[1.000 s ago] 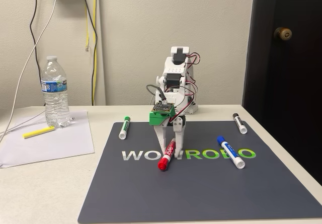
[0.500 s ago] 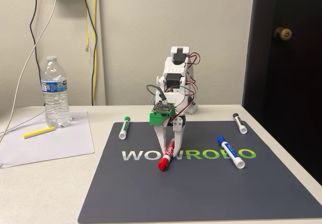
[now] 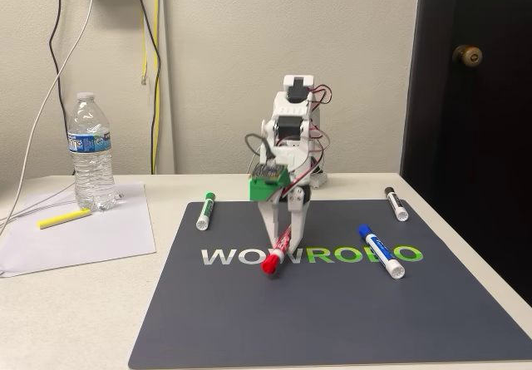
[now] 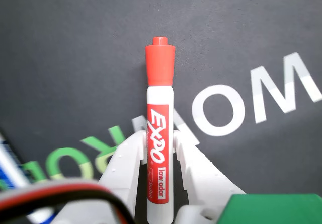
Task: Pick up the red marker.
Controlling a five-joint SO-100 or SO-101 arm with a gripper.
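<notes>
grasp: fingers [image 4: 160,148] closed on the red marker [image 4: 159,133] barrel, pads touching both sides | place: marker tilted over the mat [image 3: 332,320], cap toward 7 o'clock in the fixed view [image 3: 278,249] | progress: grip made, lift seemingly just begun; raising clear remains

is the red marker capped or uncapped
Capped. The wrist view shows the red cap seated on the white barrel of the red marker, which the gripper clamps.

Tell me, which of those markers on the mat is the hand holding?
The red marker, the red-capped one at mid-mat, pinched between the hand's two white fingers. The green-capped marker, blue-capped marker and black-capped marker lie untouched on the mat.
</notes>
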